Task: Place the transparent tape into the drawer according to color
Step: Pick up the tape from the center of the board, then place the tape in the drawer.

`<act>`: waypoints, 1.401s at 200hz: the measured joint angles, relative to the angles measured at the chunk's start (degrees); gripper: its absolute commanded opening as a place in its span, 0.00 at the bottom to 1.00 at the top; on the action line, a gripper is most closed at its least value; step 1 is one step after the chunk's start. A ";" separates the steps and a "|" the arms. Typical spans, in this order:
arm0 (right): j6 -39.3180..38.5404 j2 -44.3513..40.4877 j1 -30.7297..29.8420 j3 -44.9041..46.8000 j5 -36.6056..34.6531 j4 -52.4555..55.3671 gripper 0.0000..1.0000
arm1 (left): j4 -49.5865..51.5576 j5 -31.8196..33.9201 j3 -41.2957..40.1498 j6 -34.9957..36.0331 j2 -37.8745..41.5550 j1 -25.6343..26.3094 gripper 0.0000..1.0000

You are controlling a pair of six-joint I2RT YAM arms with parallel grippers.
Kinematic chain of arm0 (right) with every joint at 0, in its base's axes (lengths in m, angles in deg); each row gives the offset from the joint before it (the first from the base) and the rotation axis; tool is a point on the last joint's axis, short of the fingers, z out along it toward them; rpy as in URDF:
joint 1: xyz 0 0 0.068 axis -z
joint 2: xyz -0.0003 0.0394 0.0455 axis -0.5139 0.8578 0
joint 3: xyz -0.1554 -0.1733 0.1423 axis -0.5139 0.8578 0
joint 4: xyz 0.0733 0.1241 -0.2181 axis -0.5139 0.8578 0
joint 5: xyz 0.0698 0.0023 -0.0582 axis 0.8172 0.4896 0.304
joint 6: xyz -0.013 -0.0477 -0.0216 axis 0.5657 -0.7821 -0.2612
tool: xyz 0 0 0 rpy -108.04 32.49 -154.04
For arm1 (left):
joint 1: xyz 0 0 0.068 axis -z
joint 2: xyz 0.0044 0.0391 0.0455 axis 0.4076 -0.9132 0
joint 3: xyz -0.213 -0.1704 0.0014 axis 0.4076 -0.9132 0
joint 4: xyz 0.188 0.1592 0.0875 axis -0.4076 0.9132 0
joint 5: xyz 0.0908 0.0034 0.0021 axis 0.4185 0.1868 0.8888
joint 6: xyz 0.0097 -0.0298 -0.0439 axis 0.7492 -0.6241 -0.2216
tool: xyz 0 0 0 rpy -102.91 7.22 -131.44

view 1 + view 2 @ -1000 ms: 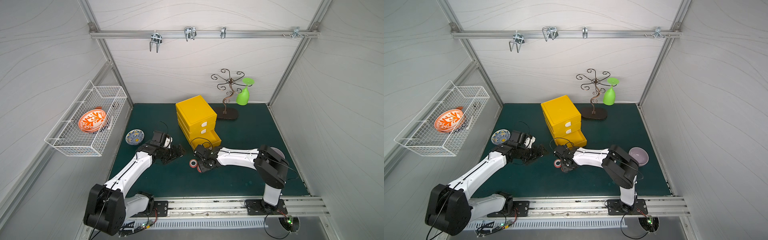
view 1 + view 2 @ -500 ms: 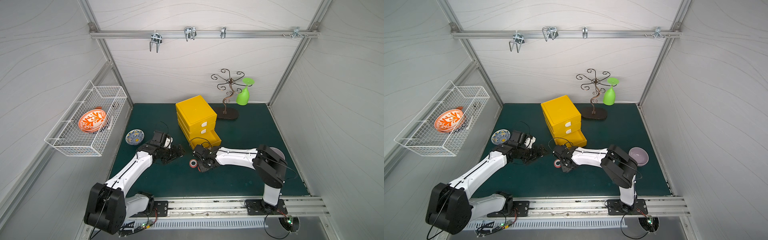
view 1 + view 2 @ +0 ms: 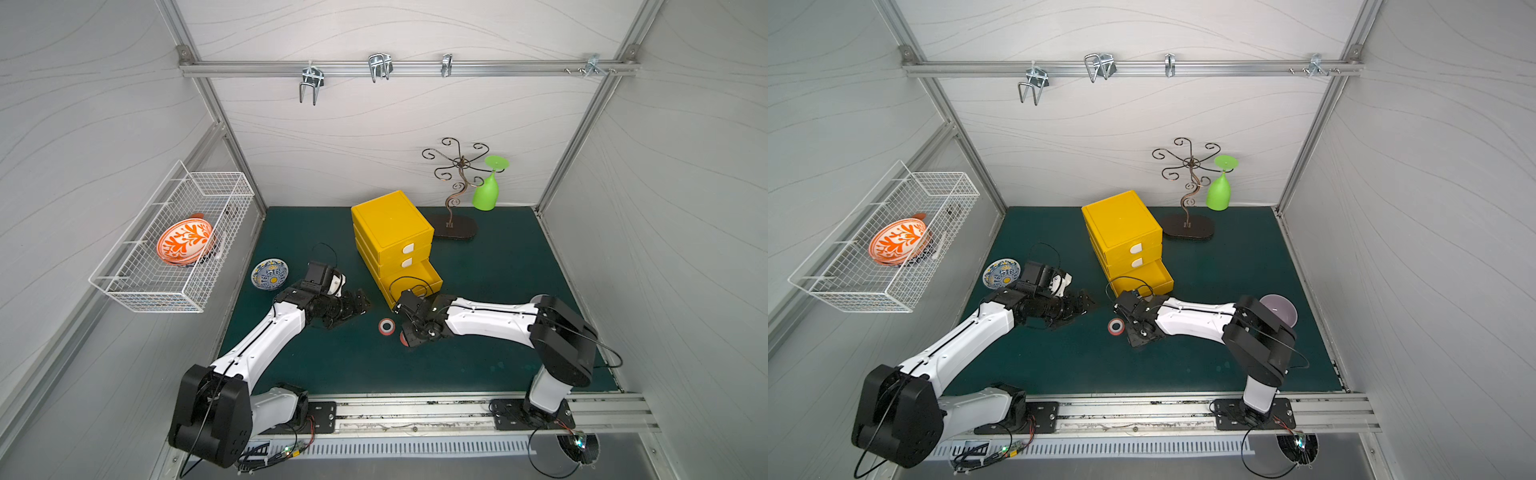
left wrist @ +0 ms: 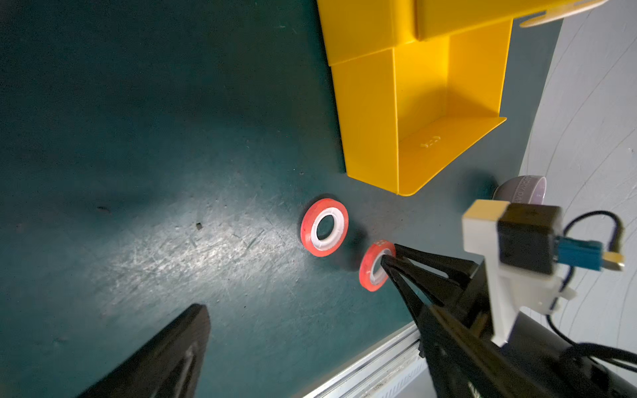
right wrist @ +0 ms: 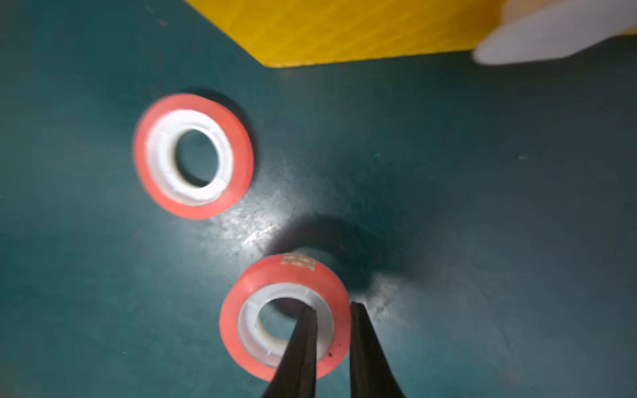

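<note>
White arms (image 3: 490, 320) carry black joints (image 3: 561, 332), looping cables (image 4: 593, 213) and a slim black right pincer (image 5: 332, 306).

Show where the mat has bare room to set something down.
Free: mat along the front rail; right of the yellow cabinet, before the stand; behind the blue plate. Crowded: before the open drawer: loose red roll, held red roll, left gripper, right gripper.

A: Tape?
B: One red tape roll (image 5: 151, 151), a second red tape roll (image 5: 286, 272): two.
A: Bowls?
B: Three bowls (image 3: 185, 241) (image 3: 270, 274) (image 3: 1283, 309). One wire basket (image 3: 124, 286), one yellow cabinet (image 3: 390, 218), three drawers (image 3: 395, 249), one green glass (image 3: 486, 193), one metal stand (image 3: 453, 227).
</note>
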 measured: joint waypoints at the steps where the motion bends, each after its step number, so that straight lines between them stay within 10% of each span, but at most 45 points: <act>1: 0.02 -0.11 0.04 0.00 0.00 0.00 0.00 | 0.00 0.00 0.00 0.00 0.00 0.00 0.99; 111: -2.82 -10.78 12.63 -0.83 0.55 -1.53 0.00 | -1.88 -0.50 -2.12 -0.44 0.11 0.74 0.99; 229: -6.36 1.01 20.74 -8.96 0.74 -9.77 0.00 | -3.30 1.29 -3.23 -1.03 -1.25 5.03 0.99; 280: -7.41 4.15 20.74 -9.86 1.38 -10.12 0.39 | -2.03 4.66 -2.99 -0.79 -4.04 8.11 0.99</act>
